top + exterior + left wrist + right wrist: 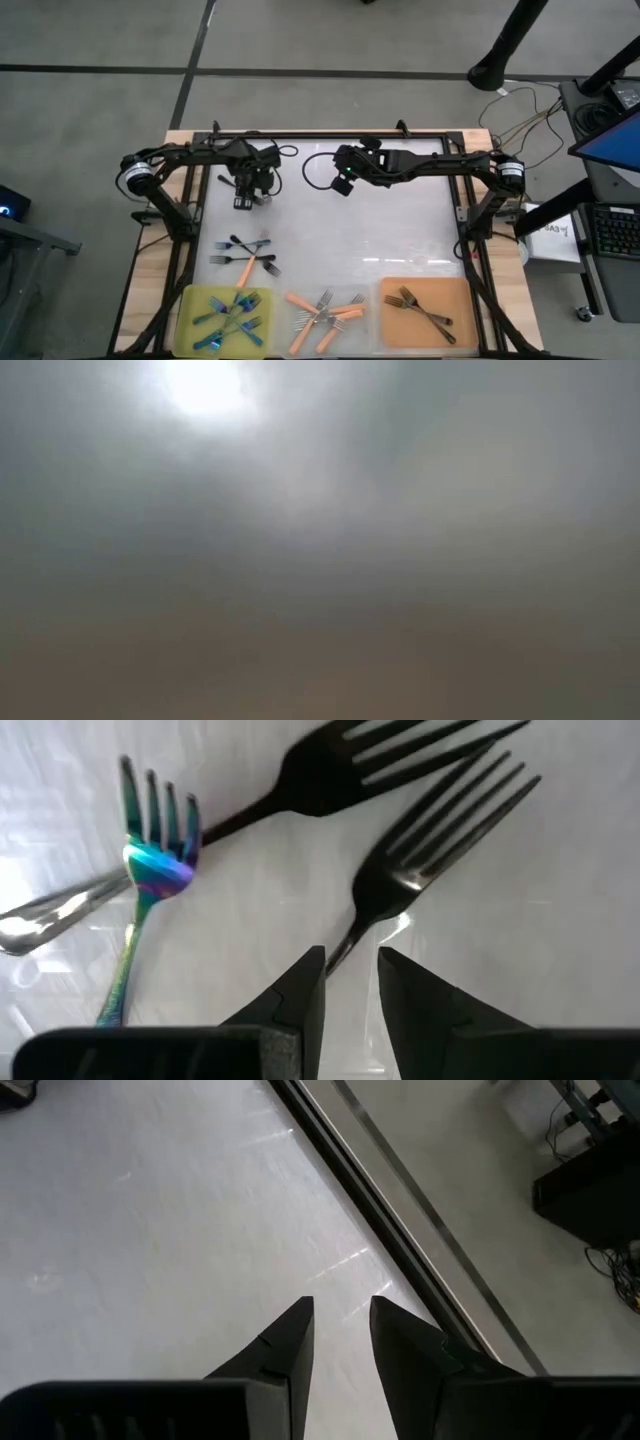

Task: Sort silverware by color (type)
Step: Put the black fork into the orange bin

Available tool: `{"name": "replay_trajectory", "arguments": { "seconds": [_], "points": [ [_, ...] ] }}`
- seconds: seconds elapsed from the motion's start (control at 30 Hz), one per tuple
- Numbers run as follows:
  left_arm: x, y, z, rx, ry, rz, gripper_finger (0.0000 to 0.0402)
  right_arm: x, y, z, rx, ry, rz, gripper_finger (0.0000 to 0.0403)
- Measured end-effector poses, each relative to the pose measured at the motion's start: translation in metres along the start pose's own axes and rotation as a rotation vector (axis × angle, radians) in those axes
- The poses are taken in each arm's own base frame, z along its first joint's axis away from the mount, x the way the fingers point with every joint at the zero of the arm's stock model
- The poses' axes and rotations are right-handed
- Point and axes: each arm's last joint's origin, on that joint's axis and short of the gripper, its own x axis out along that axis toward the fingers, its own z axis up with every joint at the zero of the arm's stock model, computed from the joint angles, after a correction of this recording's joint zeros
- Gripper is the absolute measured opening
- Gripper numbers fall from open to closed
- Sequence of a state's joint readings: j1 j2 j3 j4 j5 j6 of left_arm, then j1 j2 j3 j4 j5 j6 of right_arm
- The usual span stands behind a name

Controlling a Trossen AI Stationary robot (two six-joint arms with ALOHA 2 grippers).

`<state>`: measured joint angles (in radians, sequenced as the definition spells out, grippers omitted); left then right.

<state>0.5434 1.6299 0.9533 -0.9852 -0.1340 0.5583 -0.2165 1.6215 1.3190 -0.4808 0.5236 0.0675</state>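
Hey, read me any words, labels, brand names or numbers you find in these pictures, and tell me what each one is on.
No text can be read in any view.
White label beside the table's right edge, high view: dark print, too small to read.
Forks, trays and table: no markings visible.
Low view: only blur, nothing to read.

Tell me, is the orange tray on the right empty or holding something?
Not empty: a few dark forks lie inside the orange tray, seen from above.
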Motion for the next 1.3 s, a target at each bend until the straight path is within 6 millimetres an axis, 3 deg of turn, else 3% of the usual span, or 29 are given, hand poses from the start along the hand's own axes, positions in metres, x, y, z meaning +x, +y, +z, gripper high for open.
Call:
{"name": "replay_trajectory", "arguments": {
  "seconds": [0.97, 1.3],
  "points": [
    [0.009, -0.003, -0.001, 0.03, -0.016, -0.017, 0.0077, 0.0, 0.0, 0.0, 0.001, 0.0, 0.0, 0.0091],
    [0.021, -0.009, -0.007, 0.032, 0.006, -0.027, 0.0077, 0.0, 0.0, 0.0, 0.001, 0.0, 0.0, 0.0091]
  ]
}}
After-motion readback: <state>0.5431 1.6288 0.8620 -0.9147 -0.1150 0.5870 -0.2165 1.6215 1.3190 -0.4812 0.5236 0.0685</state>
